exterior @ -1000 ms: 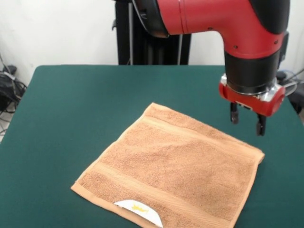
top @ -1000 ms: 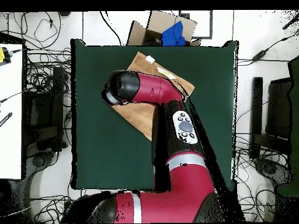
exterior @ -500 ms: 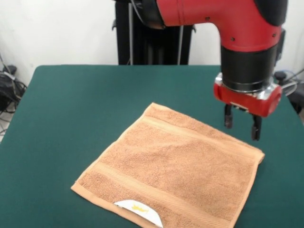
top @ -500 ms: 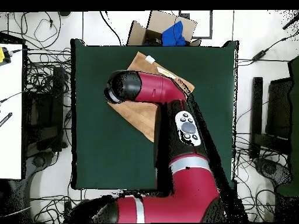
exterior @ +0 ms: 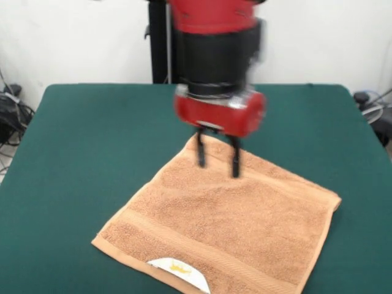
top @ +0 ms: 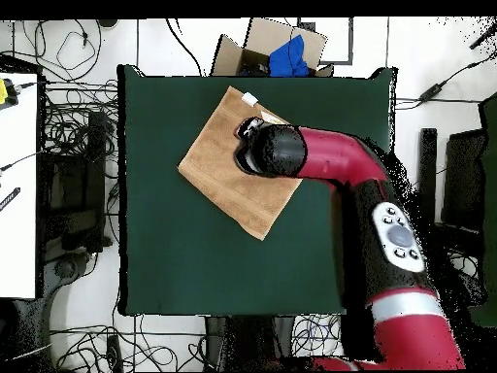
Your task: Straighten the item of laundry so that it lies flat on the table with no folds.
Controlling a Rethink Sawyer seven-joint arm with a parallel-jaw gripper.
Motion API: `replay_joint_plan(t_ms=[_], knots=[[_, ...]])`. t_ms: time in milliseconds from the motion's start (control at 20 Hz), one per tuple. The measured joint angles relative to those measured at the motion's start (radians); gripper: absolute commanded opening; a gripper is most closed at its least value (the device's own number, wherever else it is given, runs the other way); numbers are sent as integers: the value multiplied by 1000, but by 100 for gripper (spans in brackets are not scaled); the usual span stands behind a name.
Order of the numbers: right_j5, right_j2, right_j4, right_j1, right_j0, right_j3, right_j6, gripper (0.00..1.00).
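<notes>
one white tag [exterior: 181, 274], writing unreadable, towel [exterior: 226, 226]

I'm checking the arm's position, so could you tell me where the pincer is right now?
In the front view the pincer hangs open over the towel, above its far corner, near the middle of the green table.

We can't read any text, numbers or brand names in either view. Only candidate: the white tag [exterior: 181, 273] on the towel [exterior: 226, 226] hem, well in front of the pincer [exterior: 217, 160]. It carries a small yellow mark that we can't make out.
</notes>
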Motion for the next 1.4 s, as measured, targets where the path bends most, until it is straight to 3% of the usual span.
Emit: replay_joint_plan(t_ms=[100, 150, 300, 350, 450, 800, 1400], knots=[[0, 33, -19, -15, -56, 26, -56, 100], [-1, 75, -43, -31, -127, 58, -134, 100], [0, 117, -67, -43, -199, 91, -227, 100], [0, 149, -95, -51, -260, 122, -328, 100], [0, 162, -116, -57, -290, 139, -395, 100], [-1, 173, -171, -63, -305, 174, -550, 100], [-1, 191, -179, -64, -250, 189, -554, 100]])
